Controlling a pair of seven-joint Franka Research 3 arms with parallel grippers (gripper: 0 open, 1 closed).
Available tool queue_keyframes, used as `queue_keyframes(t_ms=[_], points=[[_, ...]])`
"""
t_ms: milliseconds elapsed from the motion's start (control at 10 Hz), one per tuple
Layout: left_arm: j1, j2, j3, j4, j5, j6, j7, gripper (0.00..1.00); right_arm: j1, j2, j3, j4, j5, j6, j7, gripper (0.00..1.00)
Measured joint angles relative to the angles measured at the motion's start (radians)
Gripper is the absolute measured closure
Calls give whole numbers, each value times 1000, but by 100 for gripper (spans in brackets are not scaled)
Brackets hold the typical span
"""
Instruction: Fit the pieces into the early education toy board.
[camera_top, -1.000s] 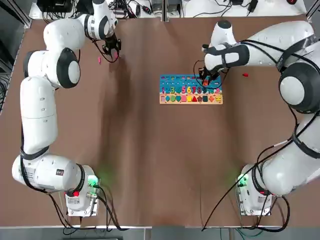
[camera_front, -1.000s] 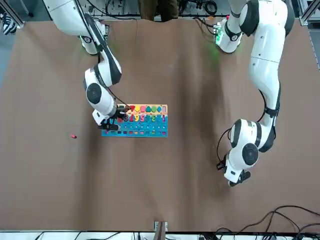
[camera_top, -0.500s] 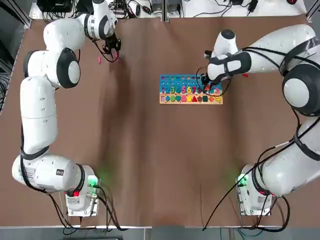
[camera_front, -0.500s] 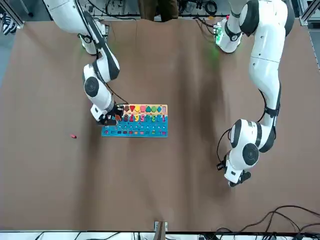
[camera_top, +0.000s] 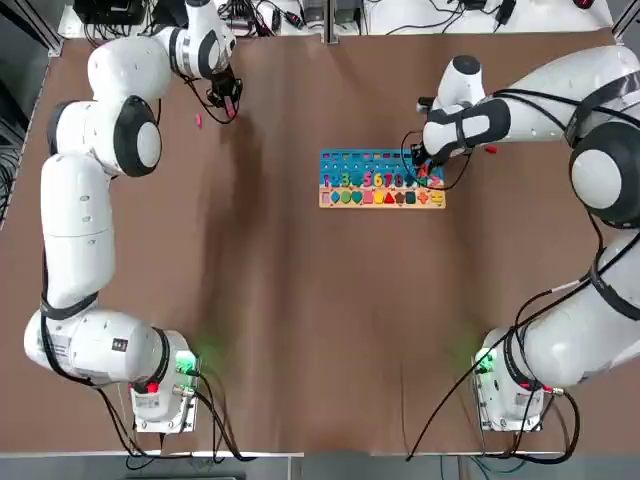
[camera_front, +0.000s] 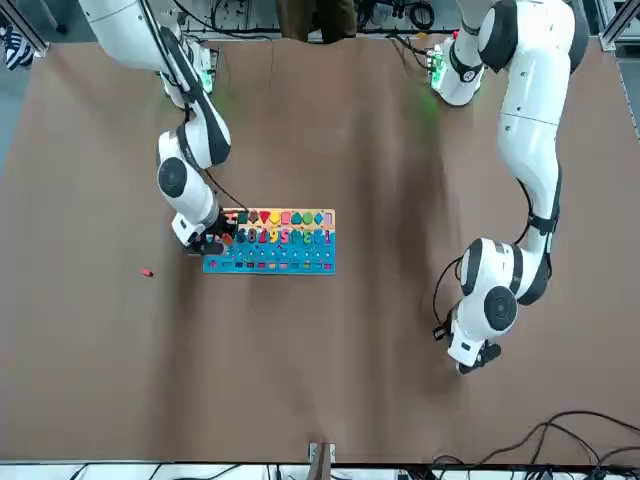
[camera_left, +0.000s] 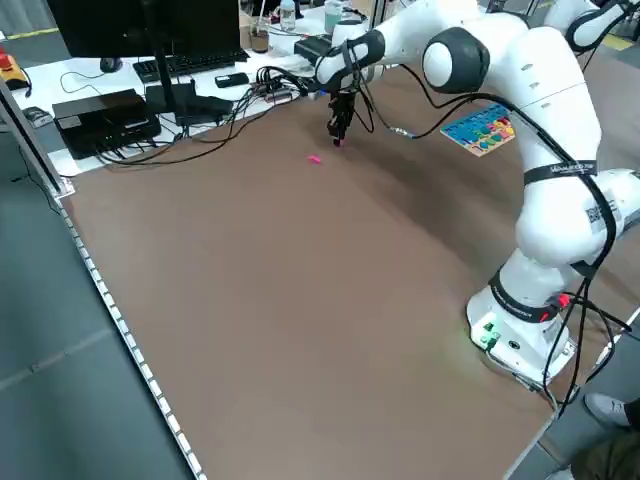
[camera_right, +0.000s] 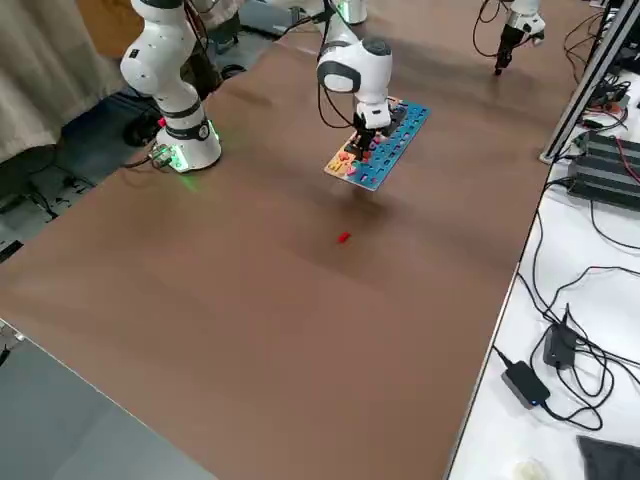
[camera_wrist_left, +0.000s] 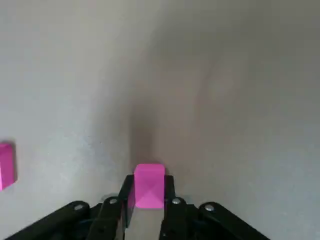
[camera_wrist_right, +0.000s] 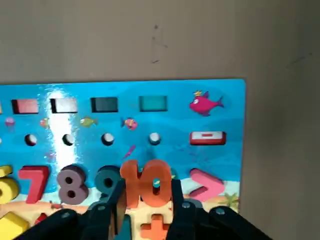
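On the brown desk (camera_top: 300, 300), the toy board (camera_top: 381, 179) lies long axis left-right, digits 7, 8, 9 readable. At its right end the right hand (camera_wrist_right: 148, 196) grips the orange "10" (camera_wrist_right: 145, 183). Far-left, the left hand (camera_wrist_left: 148, 200) pinches a pink piece (camera_wrist_left: 148, 185); another pink piece (camera_top: 198, 120) lies beside it.

Second pink piece (camera_wrist_left: 5, 165) is cut off, shape perhaps rectangular.

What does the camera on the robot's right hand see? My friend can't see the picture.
The right gripper pinches an orange "10" piece just above a blue number board, next to the 9. A pink fish is painted near the board's corner.
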Motion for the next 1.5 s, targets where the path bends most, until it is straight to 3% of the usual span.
queue_keyframes(t_ms=[400,600,900,1100,1500], points=[[-65,-58,-4,-28,0,-14,-1,74,-8,0,2,-5,-2,15,-5,60],[-157,-121,-6,-120,0,-17,-19,74,-8,0,3,-9,-2,15,-5,60],[-284,-297,-20,-317,0,-21,-59,74,-5,9,4,-18,-2,24,-5,60],[-341,-389,-64,-429,0,-21,-128,74,-3,26,4,-23,-2,43,-5,60],[-472,-401,-100,-492,0,41,-257,74,2,34,5,-23,-3,49,-7,60]])
